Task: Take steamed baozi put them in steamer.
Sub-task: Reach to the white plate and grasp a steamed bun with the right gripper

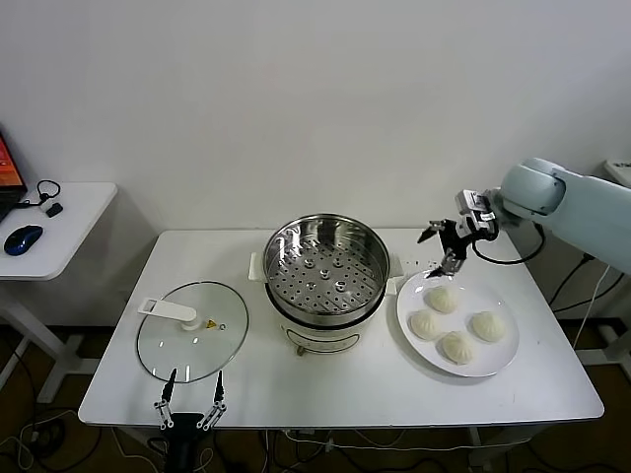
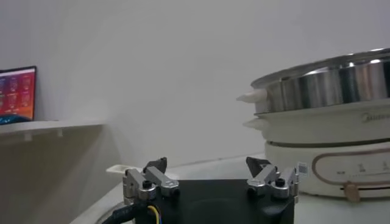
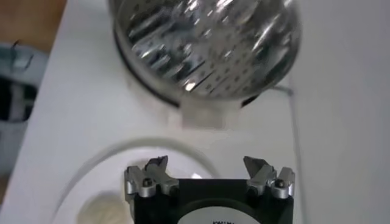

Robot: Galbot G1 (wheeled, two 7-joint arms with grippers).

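Head view: white table bearing, at centre, the steamer, a steel pot with a bare perforated tray on a white electric base; no bun inside it. To its right, a white plate holding the four steamed baozi, clustered and nearly touching. To its left, a glass lid lying flat, well apart from the pot. Right gripper hangs above the far edge of the plate, between pot and buns, jaws spread wide and holding nothing. Left gripper is parked at the near table edge just in front of the lid, jaws apart, empty. A side desk with a blue mouse stands further left. Left wrist view: left gripper with fingers apart and nothing between them; steamer seen from low at the side. Right wrist view: right gripper open over the plate, one bun partly visible below one finger, steamer beyond. Step in hand, as judged: approach for the first pick. Advice: centre the jaws over the nearest bun, descend straight so each finger clears the neighbouring buns, close gently on the soft dough below its pleated top, then lift clear of the pot rim before crossing.
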